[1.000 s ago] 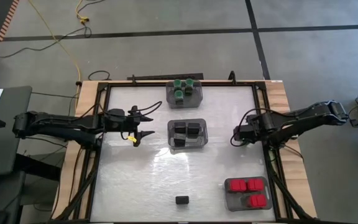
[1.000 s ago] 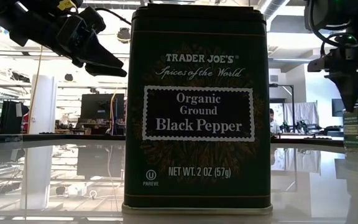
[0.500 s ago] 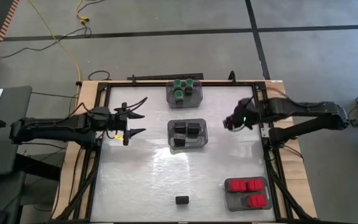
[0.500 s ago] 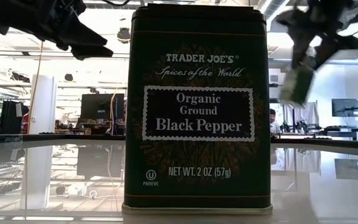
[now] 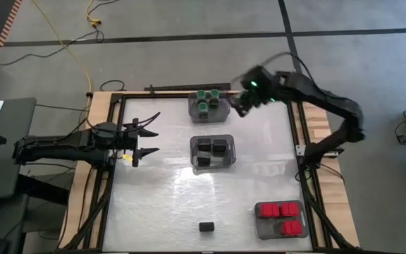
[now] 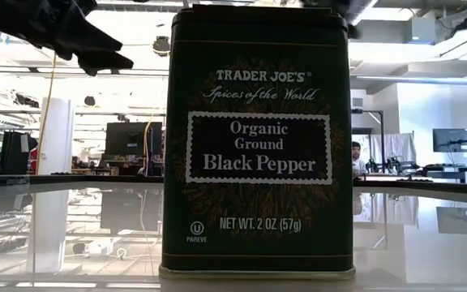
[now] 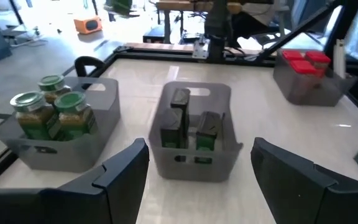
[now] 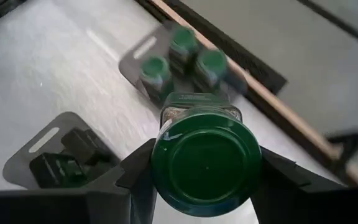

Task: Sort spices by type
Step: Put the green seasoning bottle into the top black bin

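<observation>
My right gripper (image 5: 243, 104) hovers beside the far bin (image 5: 208, 104), which holds three green-capped jars (image 8: 180, 55), and is shut on another green-capped jar (image 8: 205, 158). My left gripper (image 5: 144, 141) is open above the table's left part, with its fingers (image 7: 126, 169) pointing at the bins. The middle bin (image 5: 213, 152) holds black tins (image 7: 194, 127). The near right bin (image 5: 280, 219) holds red-capped jars. One black pepper tin (image 5: 206, 226) stands upright alone near the table's near edge and fills the low view (image 6: 258, 146). My right gripper pinches the green-capped jar between its two fingers (image 8: 140, 177), one on each side just under the cap (image 8: 205, 158). The fingers come from above, pointing down. The jar is tilted and lifted clear, over the table by the green bin's right side.
Bare table lies between the bins and around the lone tin. A dark frame rail (image 5: 298, 141) runs along the table's right side, and another along the far edge. Beyond the table the low view shows a room with desks and screens.
My right gripper took a green-capped jar from the table's right side, lifted it clear, and swung it toward the far edge and left, up to the green bin. My left gripper drew back a little toward the left edge, staying open.
</observation>
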Robot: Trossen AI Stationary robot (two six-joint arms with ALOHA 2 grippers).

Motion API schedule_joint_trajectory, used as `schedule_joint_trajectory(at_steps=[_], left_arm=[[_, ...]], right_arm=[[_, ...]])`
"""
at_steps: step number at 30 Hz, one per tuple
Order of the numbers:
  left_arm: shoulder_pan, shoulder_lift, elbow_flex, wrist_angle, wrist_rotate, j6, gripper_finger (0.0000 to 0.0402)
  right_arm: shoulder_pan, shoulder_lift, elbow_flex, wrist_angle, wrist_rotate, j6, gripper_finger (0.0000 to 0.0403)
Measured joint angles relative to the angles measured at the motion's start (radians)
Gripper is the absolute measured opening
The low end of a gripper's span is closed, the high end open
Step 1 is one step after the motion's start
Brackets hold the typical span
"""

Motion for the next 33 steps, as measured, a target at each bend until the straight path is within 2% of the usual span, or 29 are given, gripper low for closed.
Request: schedule_joint_trajectory(at_steps=[6, 12, 20, 33], left_arm=[[-0.051, -0.024, 0.0, -0.04, -0.049, -0.026, 0.0271], [-0.08, -0.024, 0.0, -0.033, -0.073, -0.052, 0.0271], [-0.095, -0.023, 0.0, -0.032, -0.089, -0.075, 0.0271], [-0.095, -0.023, 0.0, -0.01, -0.104, -0.093, 0.0271]], right_arm=[[-0.051, 0.259, 0.267, -0.022, -0.08, -0.273, 0.0221], [-0.101, 0.45, 0.426, -0.15, -0.151, -0.514, 0.0221], [-0.125, 0.594, 0.436, -0.167, -0.159, -0.717, 0.0221], [-0.138, 0.723, 0.41, -0.047, -0.236, -0.852, 0.0221]])
